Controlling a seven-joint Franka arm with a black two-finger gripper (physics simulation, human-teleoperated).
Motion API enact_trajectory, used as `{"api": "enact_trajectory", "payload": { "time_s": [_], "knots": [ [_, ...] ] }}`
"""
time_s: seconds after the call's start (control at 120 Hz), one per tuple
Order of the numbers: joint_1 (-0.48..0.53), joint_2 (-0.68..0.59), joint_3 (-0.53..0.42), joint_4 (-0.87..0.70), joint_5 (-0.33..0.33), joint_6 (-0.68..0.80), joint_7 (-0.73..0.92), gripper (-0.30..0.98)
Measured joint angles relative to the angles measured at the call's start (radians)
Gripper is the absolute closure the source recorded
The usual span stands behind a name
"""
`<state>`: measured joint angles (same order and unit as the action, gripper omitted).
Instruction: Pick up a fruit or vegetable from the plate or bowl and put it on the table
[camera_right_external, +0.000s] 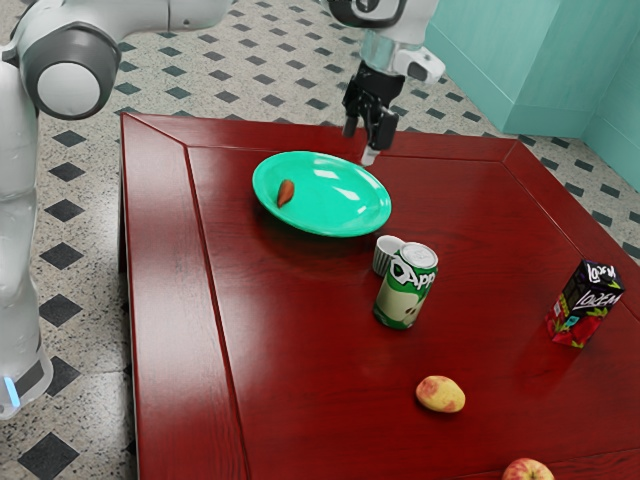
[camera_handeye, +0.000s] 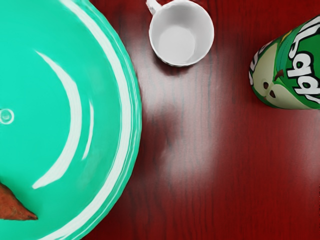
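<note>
The gripper (camera_right_external: 361, 141) is in the air by the table's far edge, just past the green plate (camera_right_external: 325, 215) in the exterior view. Its two dark fingers stand apart, with nothing seen between them. A small reddish-brown vegetable (camera_right_external: 286, 192), perhaps a sweet potato, lies inside the plate toward the exterior view's left. From the hand, the plate (camera_handeye: 42, 120) is partly visible, and so is the pointed end of the brown vegetable (camera_handeye: 14, 204).
A white cup (camera_right_external: 384, 256) (camera_handeye: 181, 35) stands beside the plate, close to a green can (camera_right_external: 406, 288) (camera_handeye: 287, 72). Farther off are a dark juice box (camera_right_external: 586, 304), a yellow-red fruit (camera_right_external: 440, 394) and another fruit (camera_right_external: 527, 470) on the red table (camera_right_external: 300, 350).
</note>
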<state>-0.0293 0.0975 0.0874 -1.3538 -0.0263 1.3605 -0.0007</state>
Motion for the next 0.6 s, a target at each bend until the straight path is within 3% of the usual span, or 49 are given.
{"api": "enact_trajectory", "payload": {
  "time_s": [0.3, 0.4, 0.6],
  "knots": [
    [0.012, -0.008, -0.003, 0.013, -0.011, 0.177, -0.029, 0.0],
    [0.0, -0.009, 0.001, 0.025, -0.008, 0.183, -0.169, 0.0],
    [0.03, 0.013, 0.15, 0.017, 0.009, 0.25, -0.492, 0.0]
  ]
}}
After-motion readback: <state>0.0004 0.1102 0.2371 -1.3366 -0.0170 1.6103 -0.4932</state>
